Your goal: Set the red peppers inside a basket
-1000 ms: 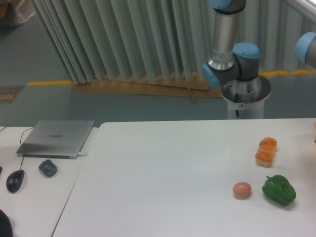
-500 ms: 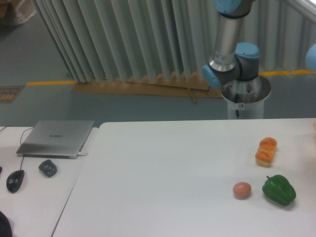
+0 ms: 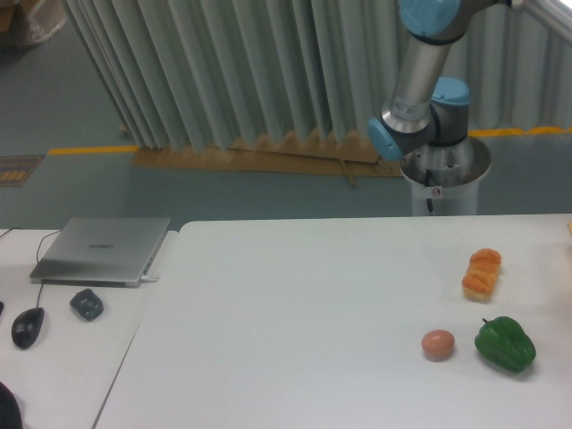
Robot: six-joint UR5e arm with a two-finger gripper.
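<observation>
The red pepper is out of view, and no basket shows in this view. Only the arm's base (image 3: pixel 444 165) and lower links (image 3: pixel 420 67) show, behind the table's far right edge. The gripper is outside the frame. A green bell pepper (image 3: pixel 505 344) lies at the table's front right.
An orange bread-like lump (image 3: pixel 482 273) and a small brownish egg (image 3: pixel 438 343) lie on the white table (image 3: pixel 304 322) near the green pepper. On the side desk at left are a closed laptop (image 3: pixel 103 249), a dark lump (image 3: pixel 87 304) and a mouse (image 3: pixel 28 327).
The arm's upper links have swung to the right and the blue joint at the far right edge has left the frame. The objects on the table have not moved.
</observation>
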